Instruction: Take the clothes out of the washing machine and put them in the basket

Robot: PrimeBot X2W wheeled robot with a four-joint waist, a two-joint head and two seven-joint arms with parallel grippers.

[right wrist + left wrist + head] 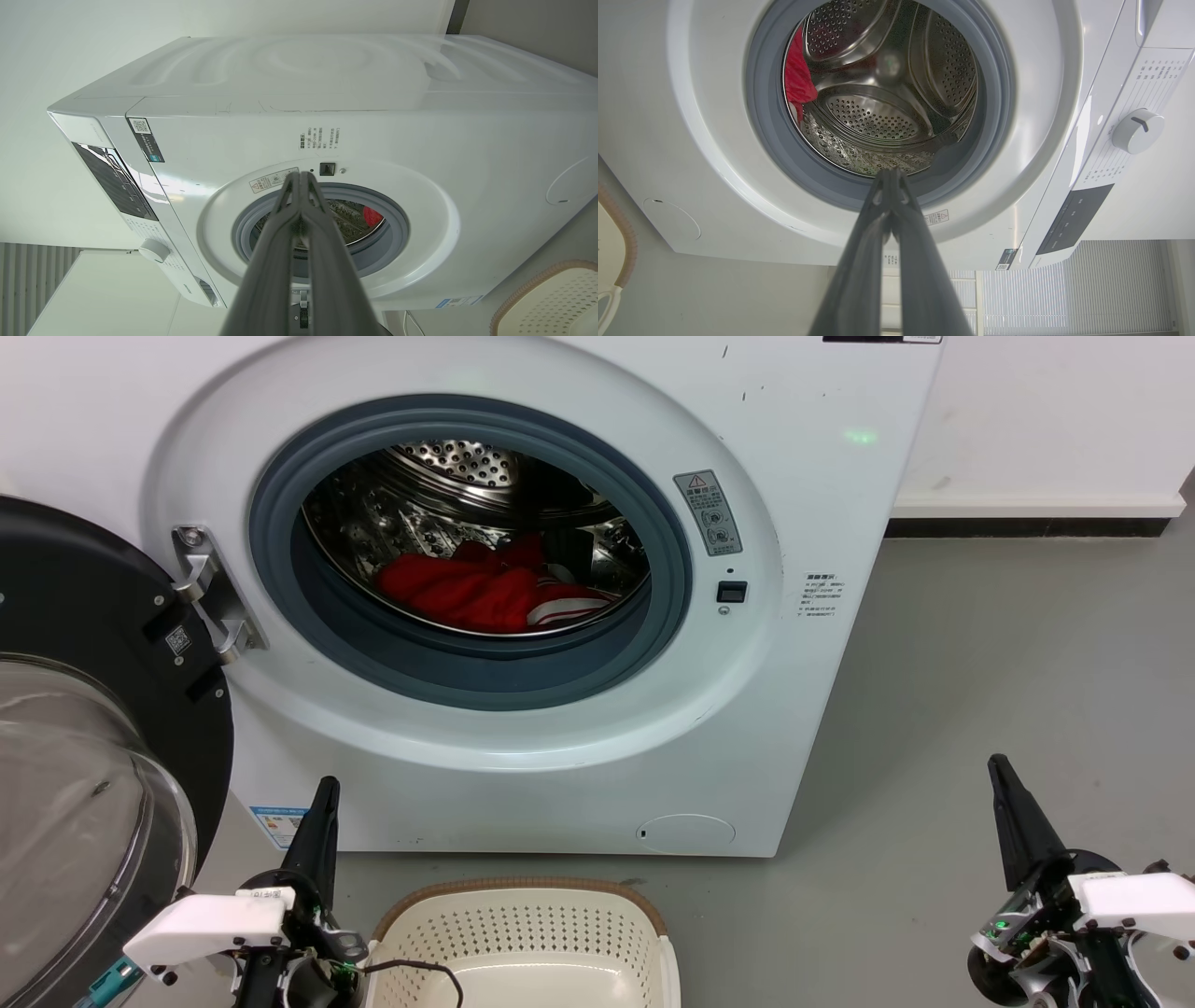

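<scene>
The red clothes lie heaped on the floor of the washing machine, low in its steel drum at upper centre of the head view. Their long axis runs left to right behind the open doorway. Both arms sit low in the frame, fingers pressed together and holding nothing. The left gripper, at lower left, is almost beneath the opening and judged the nearer. The right gripper stands well off at lower right. The basket sits at bottom centre, just beside the left gripper.
</scene>
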